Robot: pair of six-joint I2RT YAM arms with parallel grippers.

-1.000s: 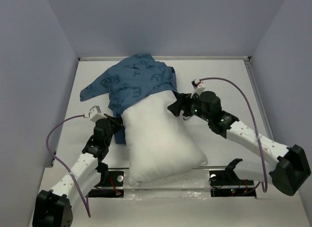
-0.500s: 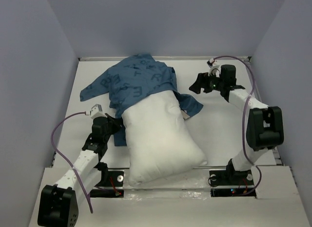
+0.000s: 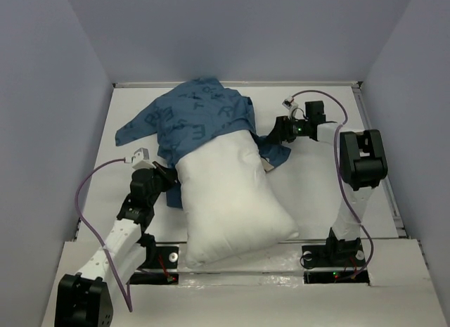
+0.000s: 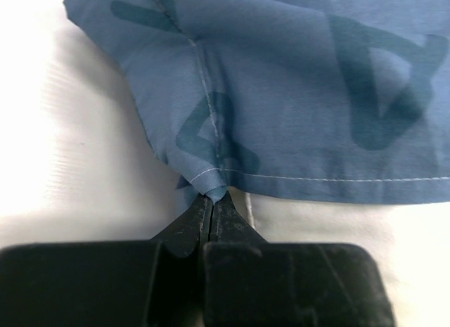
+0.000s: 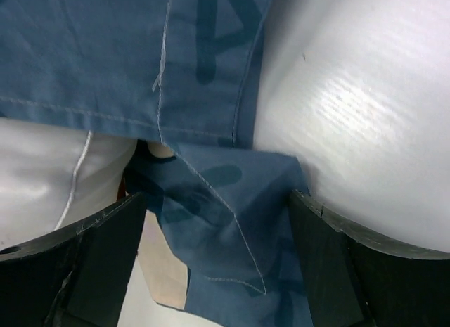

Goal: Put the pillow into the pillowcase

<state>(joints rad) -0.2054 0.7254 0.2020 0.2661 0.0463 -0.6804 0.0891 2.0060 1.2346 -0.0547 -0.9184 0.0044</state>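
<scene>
The white pillow (image 3: 228,200) lies on the table, its far end inside the dark blue printed pillowcase (image 3: 197,116). My left gripper (image 3: 167,178) is shut on the pillowcase's hem at the pillow's left side; in the left wrist view the fabric (image 4: 281,95) is pinched at the shut fingertips (image 4: 211,198). My right gripper (image 3: 273,136) is open over the loose flap of the pillowcase at the pillow's right side. In the right wrist view that flap (image 5: 225,221) lies between the spread fingers (image 5: 98,249), beside the pillow (image 5: 42,172).
The white table (image 3: 323,179) is walled by pale panels on three sides. A raised lip (image 3: 239,83) runs along the far edge. Purple cables loop from both wrists (image 3: 337,109).
My right arm has swung from beside the pillow out to the far right and back in to the pillowcase flap. The left gripper keeps its hold on the hem.
</scene>
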